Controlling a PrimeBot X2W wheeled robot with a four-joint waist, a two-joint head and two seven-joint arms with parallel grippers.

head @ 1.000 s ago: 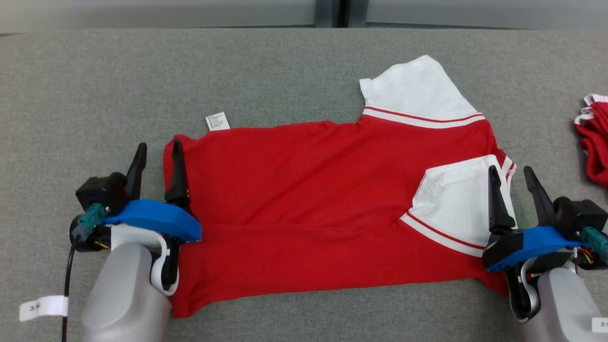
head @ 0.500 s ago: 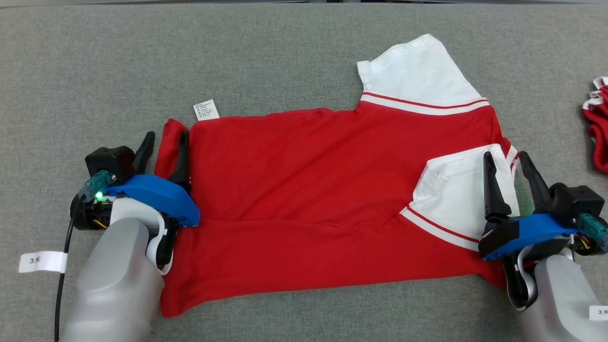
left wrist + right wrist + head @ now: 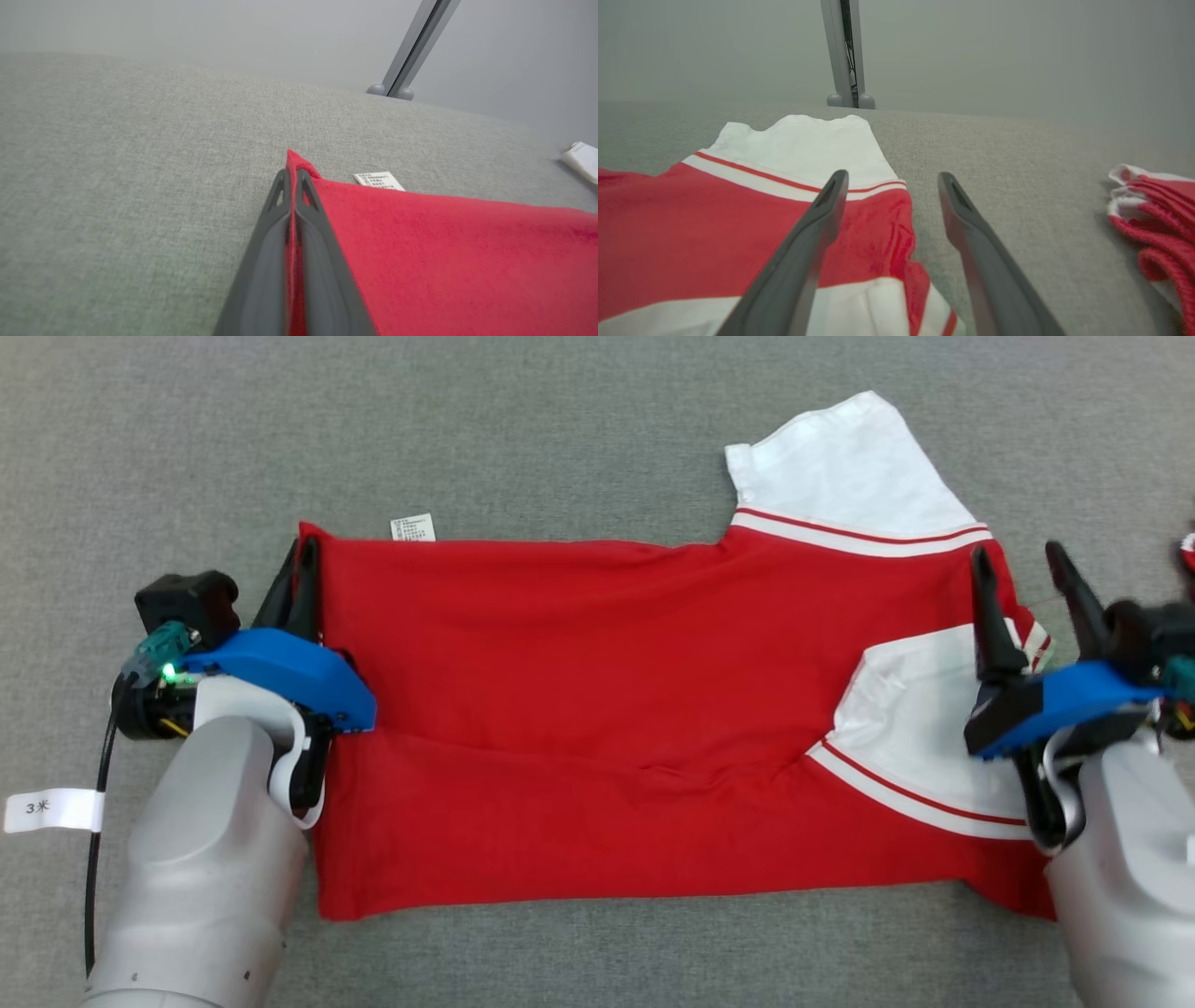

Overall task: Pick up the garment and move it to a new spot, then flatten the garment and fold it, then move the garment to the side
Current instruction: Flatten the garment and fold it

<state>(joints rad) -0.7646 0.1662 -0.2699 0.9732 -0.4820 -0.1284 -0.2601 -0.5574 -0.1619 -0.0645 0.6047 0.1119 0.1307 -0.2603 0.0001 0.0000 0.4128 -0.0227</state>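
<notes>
Pinching shirt [image 3: 579, 709] corner at frame left, left gripper [image 3: 301, 549] clamped; right gripper [image 3: 1018, 553] agape, empty, astride right edge; long axis left-right.

LEFT ARM: left forearm [image 3: 205, 859] rises from the lower left; blue wrist housing [image 3: 280, 667] tilted | left jaws pressed together on the garment [image 3: 597, 709] corner, left fingers [image 3: 275, 233] pointing forward | RIGHT ARM: right forearm [image 3: 1120, 887] at the lower right | right jaws spread wide, right fingers [image 3: 803, 261] well apart, pointing forward
</notes>
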